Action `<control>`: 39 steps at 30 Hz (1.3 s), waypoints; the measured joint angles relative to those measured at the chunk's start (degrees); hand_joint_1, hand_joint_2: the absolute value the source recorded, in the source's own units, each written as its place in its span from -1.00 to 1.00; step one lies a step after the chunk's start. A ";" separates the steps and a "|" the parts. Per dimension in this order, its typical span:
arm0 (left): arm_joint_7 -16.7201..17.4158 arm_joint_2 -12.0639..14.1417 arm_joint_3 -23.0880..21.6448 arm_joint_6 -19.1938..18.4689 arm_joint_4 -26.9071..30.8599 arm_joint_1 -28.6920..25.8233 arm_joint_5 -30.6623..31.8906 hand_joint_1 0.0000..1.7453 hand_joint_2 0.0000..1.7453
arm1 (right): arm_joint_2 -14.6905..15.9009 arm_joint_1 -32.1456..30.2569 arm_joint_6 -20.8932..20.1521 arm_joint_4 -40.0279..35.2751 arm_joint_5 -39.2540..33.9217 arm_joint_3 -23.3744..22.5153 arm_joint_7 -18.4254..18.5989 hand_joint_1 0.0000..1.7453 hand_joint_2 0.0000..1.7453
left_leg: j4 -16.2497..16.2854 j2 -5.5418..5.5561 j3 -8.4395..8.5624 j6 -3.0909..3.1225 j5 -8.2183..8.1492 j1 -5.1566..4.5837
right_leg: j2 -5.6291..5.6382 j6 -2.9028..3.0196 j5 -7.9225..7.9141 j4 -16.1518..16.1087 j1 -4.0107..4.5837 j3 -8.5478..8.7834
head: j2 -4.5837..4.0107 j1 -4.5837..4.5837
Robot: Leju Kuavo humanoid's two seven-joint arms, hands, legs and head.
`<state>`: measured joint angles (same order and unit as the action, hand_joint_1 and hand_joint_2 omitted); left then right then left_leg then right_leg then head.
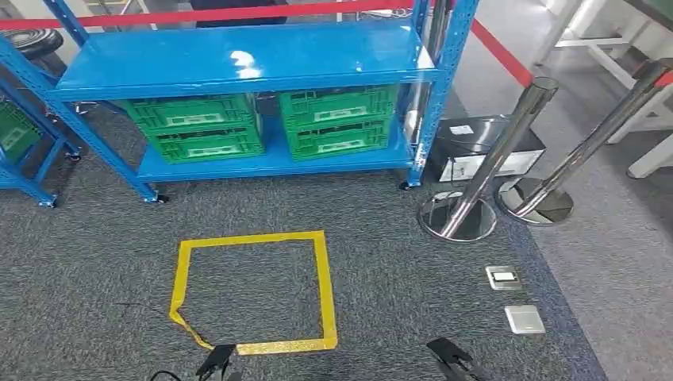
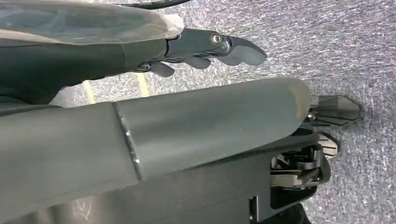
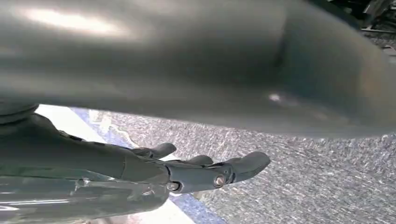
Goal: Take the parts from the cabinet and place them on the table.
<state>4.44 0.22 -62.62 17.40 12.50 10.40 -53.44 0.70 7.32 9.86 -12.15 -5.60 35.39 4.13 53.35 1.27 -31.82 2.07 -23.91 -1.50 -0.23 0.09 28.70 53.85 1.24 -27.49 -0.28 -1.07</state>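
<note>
Cabinet [image 1: 238, 87] ahead — left hand [image 2: 205, 49], right hand [image 3: 201, 170] loosely extended, empty.

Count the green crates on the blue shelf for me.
4, all on the lower shelf, in two stacks of two: left stack, top crate and bottom crate; right stack, top crate and bottom crate. Others could sit hidden behind.

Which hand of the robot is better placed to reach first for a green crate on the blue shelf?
Neither has a clear advantage: left hand and right hand both hang low and empty, far from the green crates. The left crate lies nearer the left hand, so probably left.
</note>
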 joint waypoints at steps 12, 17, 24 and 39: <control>0.83 0.02 0.00 -0.46 0.00 0.12 -0.15 -1.00 -1.00 | 0.07 0.16 -0.07 -0.02 -0.13 0.20 0.00 -1.00 -1.00 | 0.18 0.20 -0.16 -2.24 0.69 1.46 | 1.17 -2.28 0.19 0.73 -2.25 2.17 | 0.00 0.92; 0.83 0.15 0.00 -0.41 -0.02 0.08 -0.15 -1.00 -1.00 | 0.04 0.16 -0.05 -0.02 -0.13 0.22 0.00 -1.00 -1.00 | 2.82 -0.14 -2.03 -4.04 -0.88 1.73 | 0.83 -0.16 -0.54 0.36 -2.60 0.39 | 0.00 0.18; 0.83 0.11 0.00 -0.44 -0.02 0.03 -0.15 -1.00 -1.00 | 0.04 -0.02 0.00 -0.02 -0.24 0.22 0.00 -1.00 -1.00 | 12.40 -0.77 -3.63 -3.96 -4.87 1.85 | 0.15 0.35 -1.91 0.52 -1.66 -1.62 | 0.00 -1.49; 0.81 0.02 0.00 -0.52 -0.02 0.28 -0.13 -1.00 -1.00 | -0.02 -0.11 0.24 -0.02 -0.98 0.26 -0.02 -1.00 -1.00 | -1.15 -1.05 1.64 -1.45 -0.25 1.63 | 0.21 -2.08 3.81 13.78 -1.66 -5.92 | 0.00 0.39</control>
<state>5.25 0.24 -62.62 16.87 12.48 10.68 -53.57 0.68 7.21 10.10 -12.17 -6.58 35.65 4.11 52.20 0.22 -30.18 0.62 -24.16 0.12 -0.02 -1.99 32.51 67.63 -0.42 -33.41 -0.28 -0.68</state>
